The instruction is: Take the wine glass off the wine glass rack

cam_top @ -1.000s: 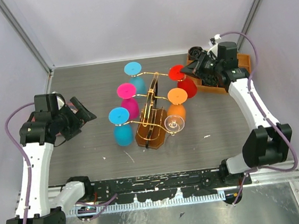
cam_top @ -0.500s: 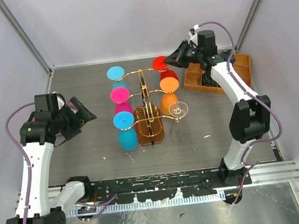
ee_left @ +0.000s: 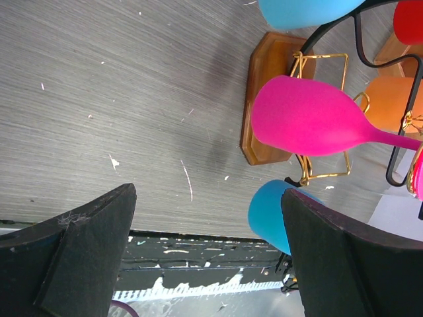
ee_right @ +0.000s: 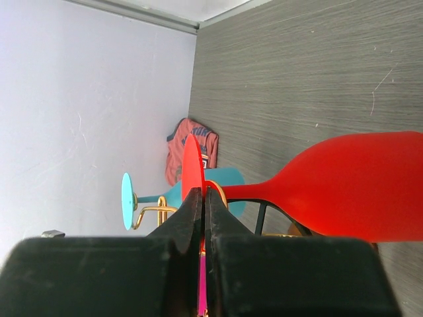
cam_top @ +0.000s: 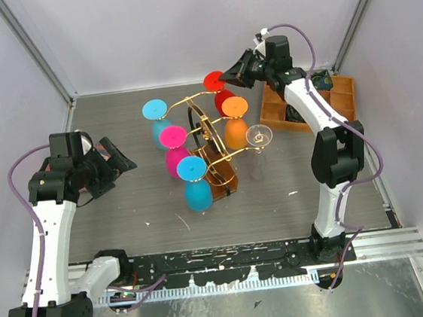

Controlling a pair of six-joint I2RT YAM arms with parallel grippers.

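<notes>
The wine glass rack (cam_top: pixel 211 139) is a gold wire stand on a brown wooden base (cam_top: pixel 224 176) at the table's middle, with several coloured glasses hanging upside down from its arms. My right gripper (cam_top: pixel 234 74) is shut on the foot of the red wine glass (cam_top: pixel 225 99) at the rack's far right arm. In the right wrist view the gripper (ee_right: pixel 203 195) pinches the thin red foot disc, and the red bowl (ee_right: pixel 360 188) lies to the right. My left gripper (cam_top: pixel 115 162) is open and empty, left of the rack; its wrist view (ee_left: pixel 208 193) shows the pink glass (ee_left: pixel 310 125).
An orange glass (cam_top: pixel 236 129), a clear glass (cam_top: pixel 258 136), a light blue glass (cam_top: pixel 156 119), a pink glass (cam_top: pixel 175 151) and a blue glass (cam_top: pixel 198 192) hang on the rack. An orange-brown wooden tray (cam_top: pixel 343 93) sits at the back right. Walls close in on three sides.
My right gripper has moved left and toward the back wall with the red glass's foot. The whole rack has swung round with it, and its base has turned on the table. The left arm is still.
</notes>
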